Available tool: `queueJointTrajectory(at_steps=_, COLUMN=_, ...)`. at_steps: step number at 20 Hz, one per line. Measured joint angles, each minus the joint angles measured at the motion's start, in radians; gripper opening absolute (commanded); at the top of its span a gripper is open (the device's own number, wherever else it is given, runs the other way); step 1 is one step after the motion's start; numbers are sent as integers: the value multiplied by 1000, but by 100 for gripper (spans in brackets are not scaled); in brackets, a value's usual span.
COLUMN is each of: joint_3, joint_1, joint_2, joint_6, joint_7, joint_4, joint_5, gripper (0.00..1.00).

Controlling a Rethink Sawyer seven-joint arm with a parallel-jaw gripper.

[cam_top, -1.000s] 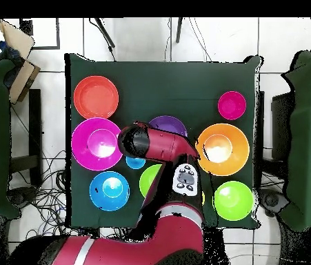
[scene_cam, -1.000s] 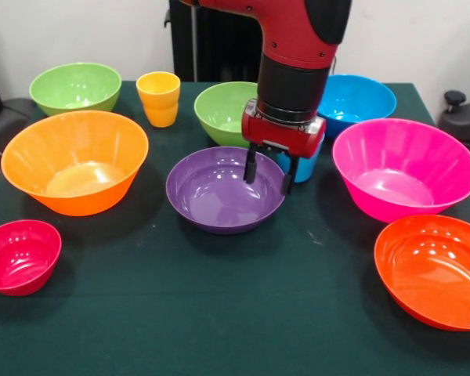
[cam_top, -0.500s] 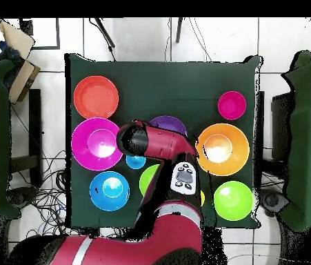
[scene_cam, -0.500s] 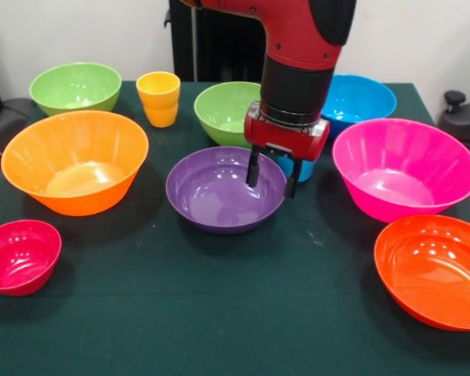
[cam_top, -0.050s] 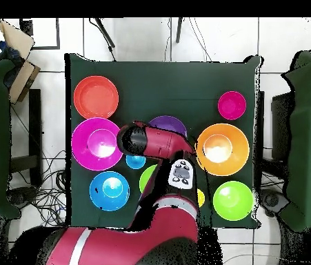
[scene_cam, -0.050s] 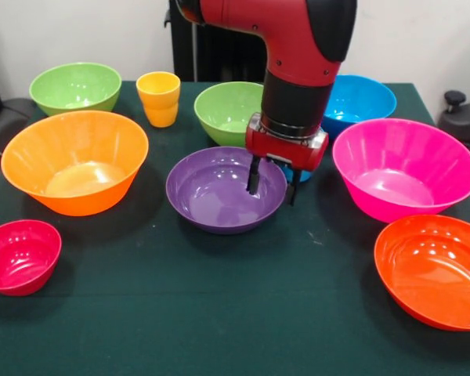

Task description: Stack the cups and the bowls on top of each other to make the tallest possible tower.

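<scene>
Red arm upright, wrist vertical, hand [scene_cam, -0.050s: 271, 178] low with fingers [scene_cam, -0.050s: 253, 176] spread apart.

Front camera faces the arm [scene_cam, -0.050s: 298, 55] closely across the table [scene_cam, -0.050s: 219, 313]; overhead camera looks straight down; both share the tabletop.

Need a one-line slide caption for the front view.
Open gripper straddles the purple bowl's rim, other bowls and a yellow cup unstacked around it.

Red arm [scene_cam, -0.050s: 298, 35]; black wrist band
</scene>
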Motion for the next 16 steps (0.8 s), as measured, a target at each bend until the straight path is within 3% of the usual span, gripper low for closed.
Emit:
queueJointTrajectory(at_steps=6, joint_3=-3, joint_1=9, joint_2=77, joint_6=-9, joint_7=0, joint_4=-19, joint_5=0, gripper=100)
queueJointTrajectory(at_steps=12, joint_3=-9, joint_1=12, joint_2=81, joint_6=-13, joint_7=0, joint_4=-36, joint_5=0, gripper=100)
queueJointTrajectory(at_steps=13, joint_3=-17, joint_1=17, joint_2=83, joint_6=-13, joint_7=0, joint_4=-39, joint_5=0, gripper=0)
queueJointTrajectory(at_steps=16, joint_3=-20, joint_1=20, joint_2=79, joint_6=-13, joint_7=0, joint_4=-44, joint_5=0, gripper=0)
